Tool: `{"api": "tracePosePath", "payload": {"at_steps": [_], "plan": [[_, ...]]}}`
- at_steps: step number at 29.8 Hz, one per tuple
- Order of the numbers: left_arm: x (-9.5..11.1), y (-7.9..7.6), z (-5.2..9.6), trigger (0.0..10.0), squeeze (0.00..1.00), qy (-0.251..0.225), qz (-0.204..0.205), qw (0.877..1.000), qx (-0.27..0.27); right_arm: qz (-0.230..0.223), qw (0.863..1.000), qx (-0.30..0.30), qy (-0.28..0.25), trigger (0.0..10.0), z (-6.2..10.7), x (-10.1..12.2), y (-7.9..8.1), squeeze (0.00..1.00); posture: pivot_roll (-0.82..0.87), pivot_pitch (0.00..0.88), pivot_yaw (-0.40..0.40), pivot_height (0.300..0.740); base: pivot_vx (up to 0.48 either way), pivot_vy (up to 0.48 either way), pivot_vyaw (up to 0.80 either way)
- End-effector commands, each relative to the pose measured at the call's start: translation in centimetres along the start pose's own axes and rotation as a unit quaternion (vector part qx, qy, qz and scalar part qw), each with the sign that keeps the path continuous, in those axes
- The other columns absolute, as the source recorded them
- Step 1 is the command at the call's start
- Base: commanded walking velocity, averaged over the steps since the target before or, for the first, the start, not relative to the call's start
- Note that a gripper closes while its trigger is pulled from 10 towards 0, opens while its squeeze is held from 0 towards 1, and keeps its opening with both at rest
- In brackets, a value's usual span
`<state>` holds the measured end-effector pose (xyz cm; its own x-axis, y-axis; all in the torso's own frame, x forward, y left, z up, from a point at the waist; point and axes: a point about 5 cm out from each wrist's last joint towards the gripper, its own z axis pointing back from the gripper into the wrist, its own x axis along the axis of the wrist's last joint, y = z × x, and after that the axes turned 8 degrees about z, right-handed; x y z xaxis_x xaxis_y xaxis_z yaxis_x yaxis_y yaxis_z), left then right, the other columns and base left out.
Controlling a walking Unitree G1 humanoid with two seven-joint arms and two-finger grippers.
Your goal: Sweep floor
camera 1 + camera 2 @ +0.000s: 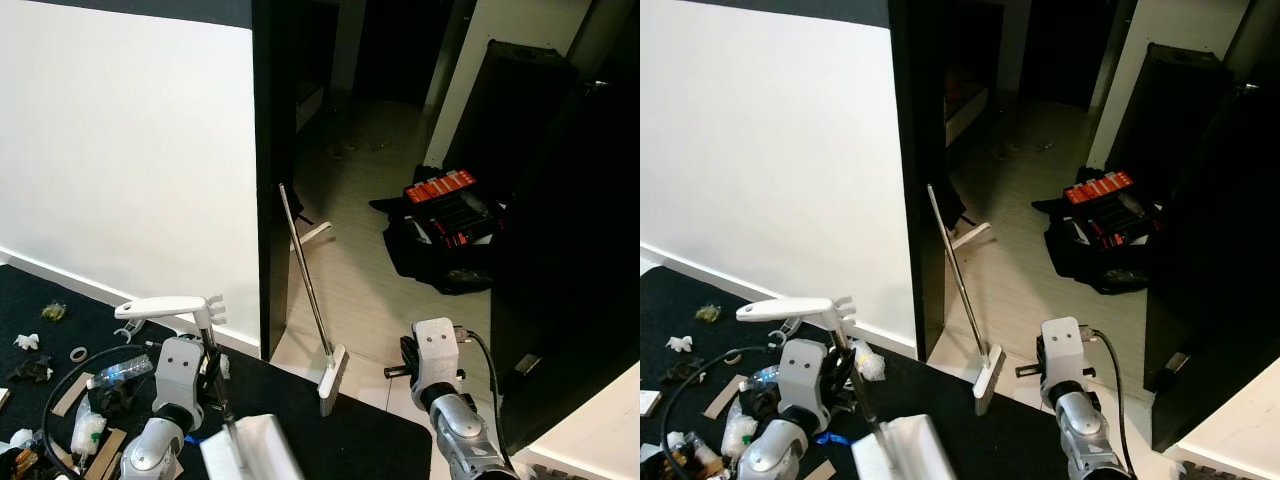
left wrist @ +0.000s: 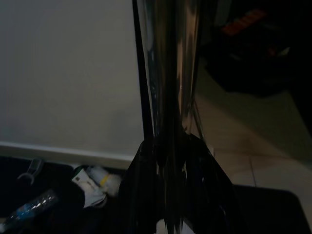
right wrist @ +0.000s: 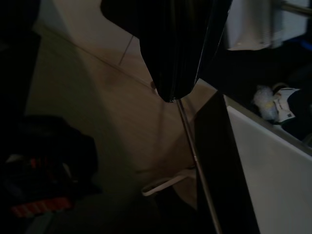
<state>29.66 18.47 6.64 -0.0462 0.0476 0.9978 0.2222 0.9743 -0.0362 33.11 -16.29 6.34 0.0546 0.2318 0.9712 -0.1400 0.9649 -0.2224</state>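
Left gripper (image 2: 175, 195) clamped on dustpan handle (image 1: 213, 375); right gripper (image 3: 168, 83) fingers together, empty; broom (image 1: 310, 295) just beyond it.

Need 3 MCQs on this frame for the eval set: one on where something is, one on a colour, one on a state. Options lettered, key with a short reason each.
1. Where does the long-handled broom stand?
A. Leaning by the dark door frame, head on the floor
B. Flat on the black mat
C. Inside the open case

2. What colour is the tray in the open black case on the pale floor?
A. Blue
B. Red-orange
C. Green

3. What is the state of the black mat at the left?
A. Rolled up
B. Strewn with litter
C. Covered by a cloth

Key:
1 A: its metal shaft slants up beside the frame and its white head rests at the mat's edge.
2 B: a red-orange tray shows at the case's top.
3 B: a plastic bottle, paper scraps and cardboard bits lie on it.
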Motion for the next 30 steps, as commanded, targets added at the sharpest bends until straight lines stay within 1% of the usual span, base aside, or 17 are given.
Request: {"api": "tracePosePath", "payload": {"at_steps": [1,2,4,5,8,11,13,14,22,26,28,30], "plan": [[0.53,-0.73,-0.26,10.0,0.00,-0.016,-0.004,1.000,-0.005,-0.007,0.999,0.011,0.030,10.0,0.53,-1.25,0.56,0.00,-0.02,0.107,-0.027,0.740,0.000,0.000,0.00],[0.61,-1.07,-0.40,10.0,0.00,-0.017,-0.003,1.000,-0.007,-0.007,0.999,0.015,0.033,10.0,0.65,-1.47,0.87,0.00,-0.02,0.107,-0.027,0.740,0.000,0.000,0.00],[0.64,-1.18,-0.53,10.0,0.00,-0.011,-0.019,1.000,-0.001,-0.007,0.999,0.015,0.035,10.0,0.86,-1.70,1.10,0.00,-0.02,0.109,-0.025,0.740,0.000,0.000,0.00],[0.70,-1.19,-0.52,10.0,0.00,-0.009,-0.019,1.000,0.000,-0.010,0.999,0.012,0.035,10.0,0.93,-1.77,1.07,0.00,-0.02,0.111,-0.021,0.740,0.000,0.000,0.00],[0.89,-1.28,-0.58,10.0,0.00,-0.006,-0.013,1.000,-0.003,-0.015,0.999,0.007,0.036,10.0,1.03,-1.90,0.85,0.00,-0.02,0.110,-0.019,0.740,0.000,0.000,0.00],[1.31,-1.25,-0.82,10.0,0.00,-0.012,-0.009,1.000,0.008,-0.022,0.999,0.001,0.029,10.0,0.99,-1.73,0.64,0.00,-0.02,0.109,-0.017,0.740,0.000,0.000,0.00],[1.39,-1.19,-0.90,10.0,0.00,-0.010,-0.009,1.000,0.009,-0.017,0.999,0.001,0.032,10.0,0.90,-1.69,0.59,0.00,-0.02,0.108,-0.017,0.740,0.000,0.000,0.00],[1.42,-1.14,-0.96,10.0,0.00,-0.009,0.004,1.000,0.015,-0.019,0.999,0.002,0.031,10.0,0.81,-1.57,0.61,0.00,-0.01,0.107,-0.017,0.740,0.000,0.000,0.00],[1.39,-1.05,-0.88,10.0,0.00,-0.004,0.007,1.000,0.023,-0.016,1.000,0.002,0.024,10.0,0.74,-1.36,0.67,0.00,-0.01,0.106,-0.017,0.740,0.000,0.000,0.00],[1.37,-0.82,-0.69,10.0,0.00,-0.001,-0.001,0.999,0.044,-0.017,1.000,0.002,0.025,10.0,0.77,-1.41,0.65,0.00,-0.01,0.106,-0.016,0.740,0.000,0.000,0.00],[1.38,-0.87,-0.68,10.0,0.00,-0.004,0.007,0.999,0.048,-0.017,1.000,0.002,0.026,10.0,0.78,-1.43,0.64,0.00,-0.01,0.105,-0.016,0.740,0.000,0.000,0.00],[1.35,-0.93,-0.68,10.0,0.00,-0.003,0.005,0.999,0.050,-0.018,1.000,0.002,0.026,10.0,0.77,-1.44,0.63,0.00,-0.01,0.105,-0.017,0.740,0.000,0.000,0.00]]}}
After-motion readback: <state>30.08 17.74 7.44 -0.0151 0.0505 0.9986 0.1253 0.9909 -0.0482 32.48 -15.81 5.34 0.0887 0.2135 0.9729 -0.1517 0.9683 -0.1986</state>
